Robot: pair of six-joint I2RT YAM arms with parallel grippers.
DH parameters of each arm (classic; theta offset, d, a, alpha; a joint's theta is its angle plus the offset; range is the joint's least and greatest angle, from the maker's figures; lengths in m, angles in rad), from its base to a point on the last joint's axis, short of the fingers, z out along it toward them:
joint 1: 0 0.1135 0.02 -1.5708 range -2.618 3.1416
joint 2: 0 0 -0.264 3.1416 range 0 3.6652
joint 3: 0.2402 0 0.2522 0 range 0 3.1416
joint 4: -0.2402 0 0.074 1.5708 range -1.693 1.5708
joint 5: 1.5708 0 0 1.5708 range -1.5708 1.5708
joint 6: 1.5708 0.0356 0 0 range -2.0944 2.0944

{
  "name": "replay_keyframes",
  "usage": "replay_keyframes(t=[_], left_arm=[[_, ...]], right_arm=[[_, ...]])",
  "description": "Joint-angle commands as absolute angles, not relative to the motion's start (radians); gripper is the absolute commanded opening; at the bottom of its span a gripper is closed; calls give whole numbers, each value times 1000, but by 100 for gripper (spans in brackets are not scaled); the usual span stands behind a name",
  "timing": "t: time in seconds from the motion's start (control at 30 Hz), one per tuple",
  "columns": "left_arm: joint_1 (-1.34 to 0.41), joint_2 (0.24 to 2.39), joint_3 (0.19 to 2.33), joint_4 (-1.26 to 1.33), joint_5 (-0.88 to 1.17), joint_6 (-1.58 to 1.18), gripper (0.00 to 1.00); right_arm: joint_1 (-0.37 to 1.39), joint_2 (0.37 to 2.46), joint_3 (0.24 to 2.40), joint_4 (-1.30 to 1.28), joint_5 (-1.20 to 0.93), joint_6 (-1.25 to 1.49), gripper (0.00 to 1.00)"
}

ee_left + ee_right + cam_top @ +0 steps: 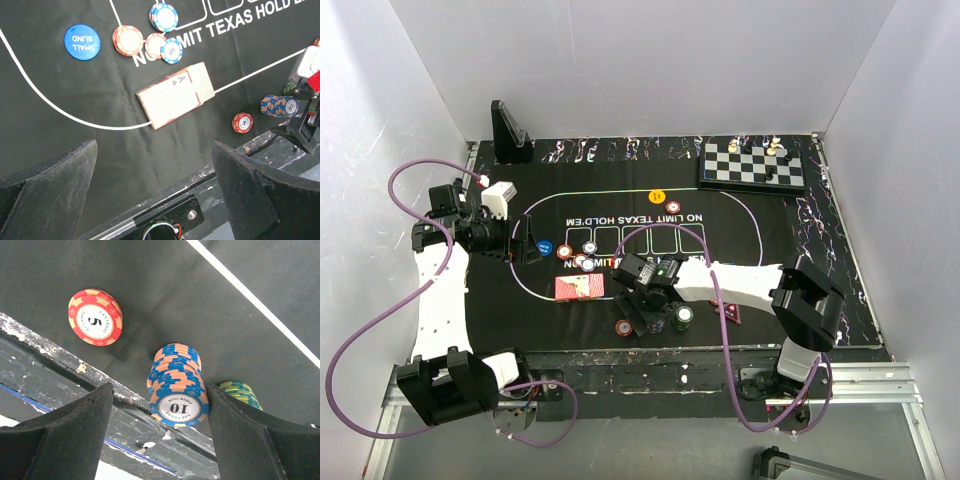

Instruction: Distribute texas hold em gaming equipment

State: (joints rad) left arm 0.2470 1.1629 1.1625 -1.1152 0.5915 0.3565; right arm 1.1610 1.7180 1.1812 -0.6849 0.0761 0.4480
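Note:
In the right wrist view a tall stack of blue-and-orange "10" chips (177, 390) stands between the fingers of my right gripper (160, 387). The jaws are open, the right finger close to the stack and the left one well apart. A red "5" chip (95, 316) lies to the left, and a green-yellow stack (240, 392) is behind the right finger. My left gripper (155, 190) hangs open and empty over the mat's near edge. Beyond it lie the red-backed card deck (176, 95), the blue "SMALL BLIND" button (82, 42) and several chips (128, 40).
A chessboard (753, 165) with pieces sits at the back right and a black stand (510, 135) at the back left. A yellow button (657, 194) and one chip (673, 207) lie on the mat's far side. A red triangular marker (731, 313) rests under my right arm.

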Motion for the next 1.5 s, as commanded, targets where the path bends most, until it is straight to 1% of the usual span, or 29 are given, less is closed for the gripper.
replay_keyframes(t=[0.0,0.37,0.63,0.77,0.9,0.97,1.03,1.27,1.47], left_arm=[[252,1144,1201,-1117,606,354,100],[252,1137,1183,-1108,597,362,100],[250,1135,1180,-1108,595,364,100],[250,1135,1180,-1108,597,364,100],[250,1134,1180,-1106,595,364,100],[250,1134,1178,-1109,595,364,100],[250,1132,1180,-1109,595,364,100],[250,1138,1189,-1109,594,365,100],[250,1144,1189,-1108,594,368,100]], right_arm=[[1172,1733,1193,-692,83,462,79],[1172,1749,1203,-710,112,466,59],[1172,1723,1213,-726,133,468,49],[1172,1707,1221,-730,143,468,37],[1170,1700,1229,-735,164,465,31],[1163,1697,1236,-739,167,456,23],[1157,1684,1246,-742,173,445,18],[1063,1640,1304,-765,155,405,13],[890,1655,1397,-782,127,351,12]])
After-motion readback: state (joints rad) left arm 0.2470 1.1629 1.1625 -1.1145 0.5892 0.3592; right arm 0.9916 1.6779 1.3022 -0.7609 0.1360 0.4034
